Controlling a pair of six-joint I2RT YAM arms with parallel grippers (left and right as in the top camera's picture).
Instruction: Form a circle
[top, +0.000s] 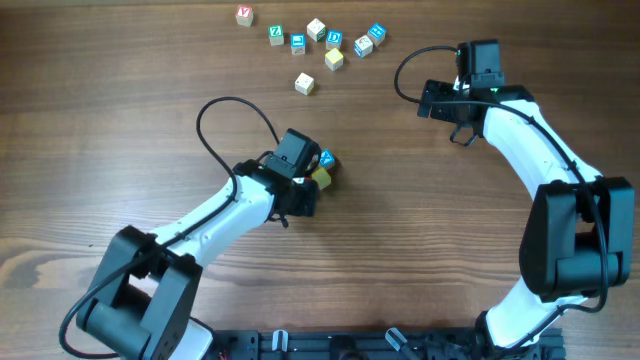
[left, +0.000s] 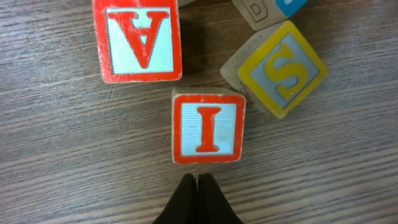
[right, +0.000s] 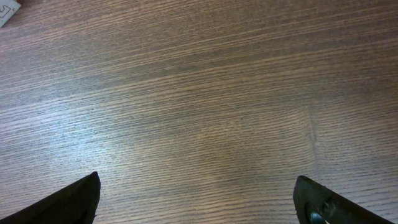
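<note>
Left wrist shows cubes lettered red A (left: 138, 38), red I (left: 208, 127), yellow S (left: 283, 68); left jaws together, right jaws apart.

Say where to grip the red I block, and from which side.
Probably its left and right faces, from the left gripper's side: the red I block sits square with both flanks open, while the red A block and yellow S block crowd its far corners.
</note>
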